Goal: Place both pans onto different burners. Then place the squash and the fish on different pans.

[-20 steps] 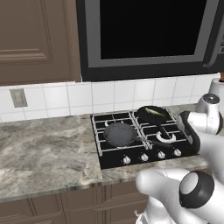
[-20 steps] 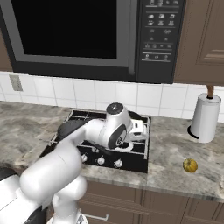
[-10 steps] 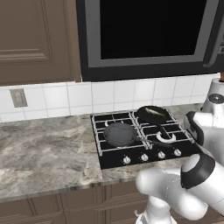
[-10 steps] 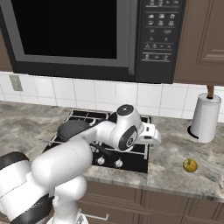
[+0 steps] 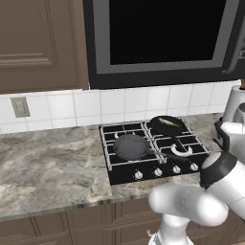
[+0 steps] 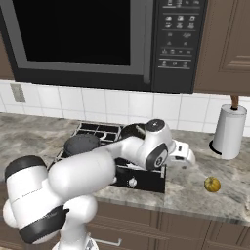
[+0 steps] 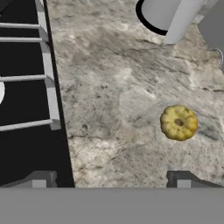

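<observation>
Left base view: a black four-burner hob [image 5: 153,155] with grey grates and front knobs is set into the mottled grey stone surface [image 5: 48,172]. A round dark grey frying pan [image 5: 130,146] sits on the front left burner, its black handle running right; nothing shows inside it. A second round black frying pan [image 5: 166,125] sits on the rear right burner and holds a greenish-yellow elongated item [image 5: 167,122], too small to name for certain. The front right silver-white ringed burner [image 5: 181,150] is bare. No writing on the black microwave [image 5: 162,38] above can be read.

Right base view: the white arm reaches right across the hob [image 6: 141,178], and the gripper [image 6: 188,157] hangs over the surface [image 6: 195,195] just right of it. A small round ribbed yellow-orange squash [image 6: 212,184] lies on the surface, near the gripper and left of a white paper towel roll [image 6: 228,132] on a dark stand. The microwave's button panel [image 6: 178,39] carries markings too small to read.

Hand view: the gripper [image 7: 111,181] is spread wide, its fingertips [image 7: 41,180] apart with nothing between them. The squash [image 7: 178,123] lies on the surface [image 7: 109,87] above the right fingertip, apart from it; the hob's edge [image 7: 26,131] is at left, the roll's base [image 7: 164,15] at top.
</observation>
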